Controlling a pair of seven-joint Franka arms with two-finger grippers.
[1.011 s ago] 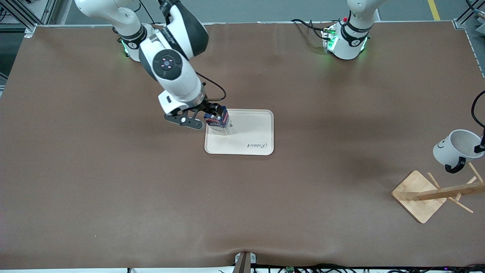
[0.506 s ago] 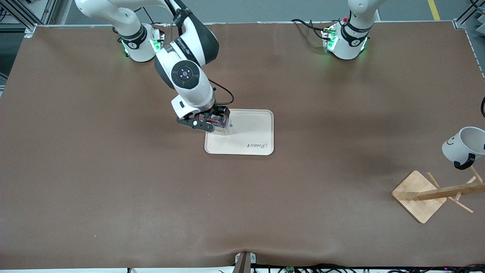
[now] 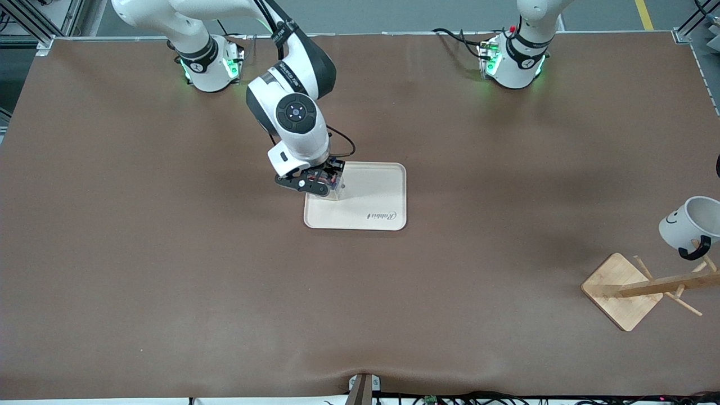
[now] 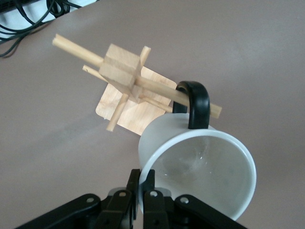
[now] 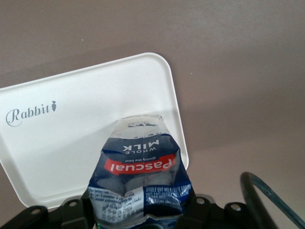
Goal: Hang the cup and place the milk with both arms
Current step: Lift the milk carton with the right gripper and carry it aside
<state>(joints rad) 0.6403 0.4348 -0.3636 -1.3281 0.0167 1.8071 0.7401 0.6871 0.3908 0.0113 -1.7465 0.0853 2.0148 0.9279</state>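
The white cup (image 3: 693,226) with a smiley face hangs tilted at the left arm's end of the table, just above the wooden rack (image 3: 623,291). In the left wrist view my left gripper (image 4: 142,188) is shut on the cup's rim (image 4: 200,171). The cup's black handle (image 4: 195,102) lies against one rack peg (image 4: 157,88); I cannot tell if it is hooked on. My right gripper (image 3: 315,183) is closing on the dark blue milk carton (image 3: 333,189), upright on the corner of the white tray (image 3: 377,197). The carton (image 5: 138,167) fills the right wrist view on the tray (image 5: 71,138), between the right gripper's open fingers. Its cap is hidden.
The rack's square base (image 4: 136,102) lies on the brown table near the table's edge at the left arm's end. Its pegs stick out several ways from the post (image 4: 119,70). The tray carries a "Rabbit" mark (image 3: 381,215).
My right arm has swung toward the tray and come down around the milk on its corner. My left gripper has carried the cup down and outward, closer to the rack's peg.
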